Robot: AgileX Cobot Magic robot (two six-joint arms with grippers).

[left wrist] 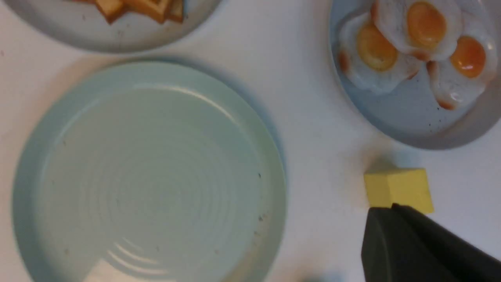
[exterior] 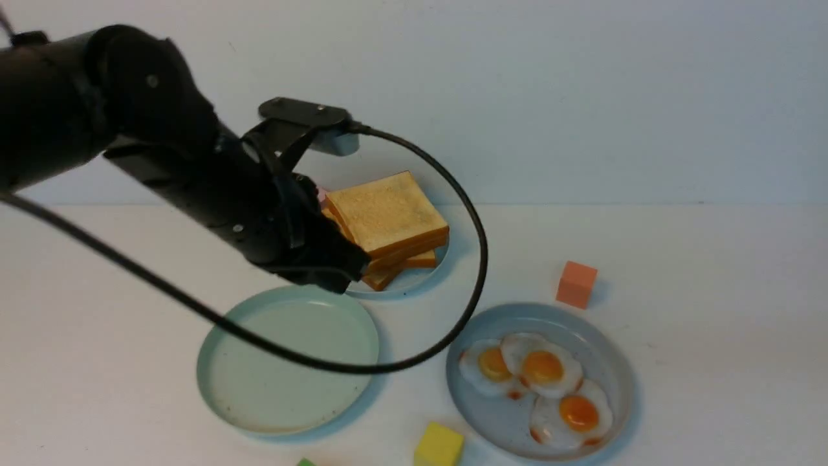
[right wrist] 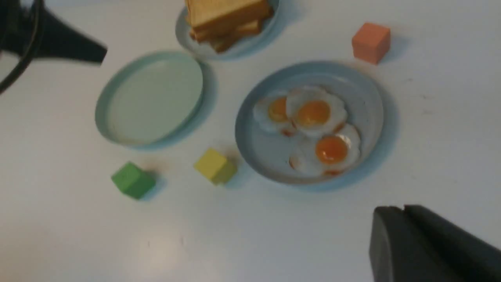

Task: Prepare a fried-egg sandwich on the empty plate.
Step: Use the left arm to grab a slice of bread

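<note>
Simply, white desk [exterior: 711, 362], pale wall [exterior: 582, 97] behind, left end effector [exterior: 333, 278] closed, empty, right end effector [right wrist: 422, 246] opening unclear.

Here's the mint-green plate [exterior: 291, 388], round with a low raised rim, sitting flat on the white bench [exterior: 711, 323] with nothing on it. The surface is pale and glossy; up close in the left wrist view faint concentric rings show across it, plus a few dark specks toward one edge. In the front view it lies left of centre, its far rim just beside the smaller pale blue plate [exterior: 424, 275] with the toast stack [exterior: 388, 213]. Whether those rims touch, can't tell. The grey plate [exterior: 608, 349] carrying three fried eggs [exterior: 542, 367] lies to its right, a strip of bare bench between them
</note>
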